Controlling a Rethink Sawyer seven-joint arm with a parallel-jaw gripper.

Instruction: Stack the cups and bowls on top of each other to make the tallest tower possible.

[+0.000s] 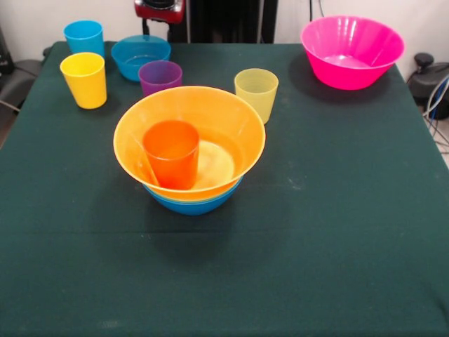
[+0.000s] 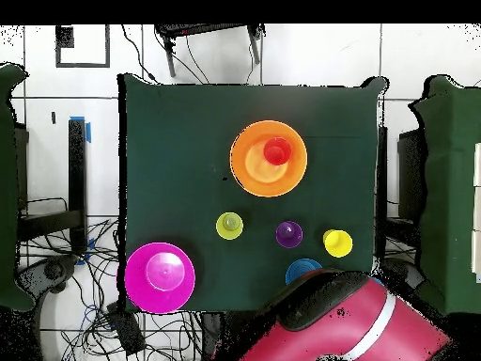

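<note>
So from my seat the tower (image 1: 189, 151) sits pretty much mid-table, a bit left of centre in the front view: blue bowl (image 1: 193, 203) at the bottom with just its lower curve peeking out, the big orange-yellow bowl (image 1: 210, 119) nested in it, and the orange cup (image 1: 171, 153) standing upright inside, pushed against the left wall of the bowl. Overhead shows the same pile (image 2: 269, 158) with the cup off-centre.

Loose stuff is all clustered at the far side. Yellow cup (image 1: 84, 79) and blue cup (image 1: 83, 37) are far left, close to the table's left edge. The small blue bowl (image 1: 140, 56) is just right of them near the far edge, with the purple cup (image 1: 161, 76) right in front of it, partly hidden behind the tower's rim. The pale yellow-green cup (image 1: 256, 93) stands just beside the tower's right rim. The pink bowl (image 1: 352, 50) is off in the far right corner, well apart from everything.

Whole near half of the green table (image 1: 316, 267) is open cloth, same for the right side, so lots of room there.

The arm (image 2: 348, 329) is pulled back at its own edge, covering part of the small blue bowl from above. I only see a red bit (image 1: 160, 10) at the top of the front view, but the gripper is open and empty
</note>
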